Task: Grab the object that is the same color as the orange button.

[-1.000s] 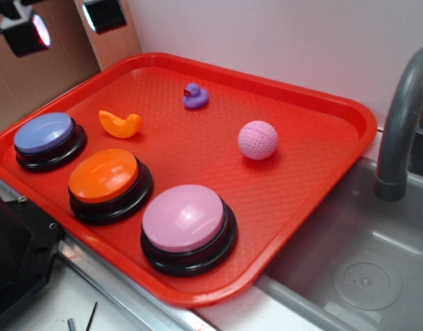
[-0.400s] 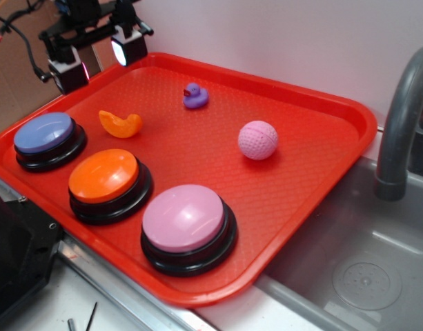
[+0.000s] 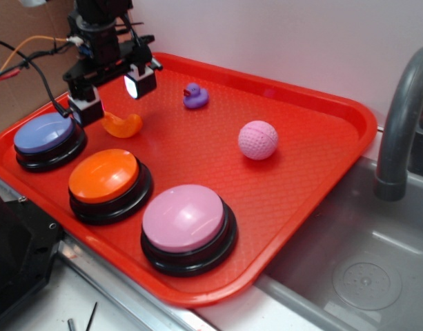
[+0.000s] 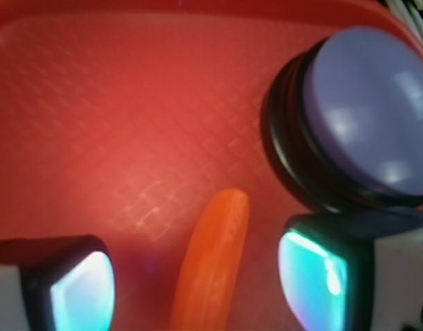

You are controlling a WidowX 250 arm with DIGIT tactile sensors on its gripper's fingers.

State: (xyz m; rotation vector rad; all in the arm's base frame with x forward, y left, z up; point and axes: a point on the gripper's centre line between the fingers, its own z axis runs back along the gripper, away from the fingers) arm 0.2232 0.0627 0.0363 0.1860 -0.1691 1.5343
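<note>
Fingers (image 4: 80, 289) apart, straddling the orange piece (image 4: 211, 262), no contact seen. Gripper (image 3: 113, 93) hovers over it on the red tray (image 3: 301, 179), beside the blue button (image 3: 44, 134). Step: alignment. Next, I judge: descend, close.

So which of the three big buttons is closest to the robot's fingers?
The blue-purple button, at the tray's far left end. The fingers hang right beside it; the orange button and pink button sit farther along the row.

**Plastics, gloss and texture**

The orange piece (image 3: 121, 125) looks like smooth, glossy plastic. The red tray (image 3: 315, 165) is plastic with a fine cross-hatched, rough texture. The orange button (image 3: 104, 176) has a shiny domed top. The pink ball (image 3: 257, 140) is dimpled and matt.
</note>
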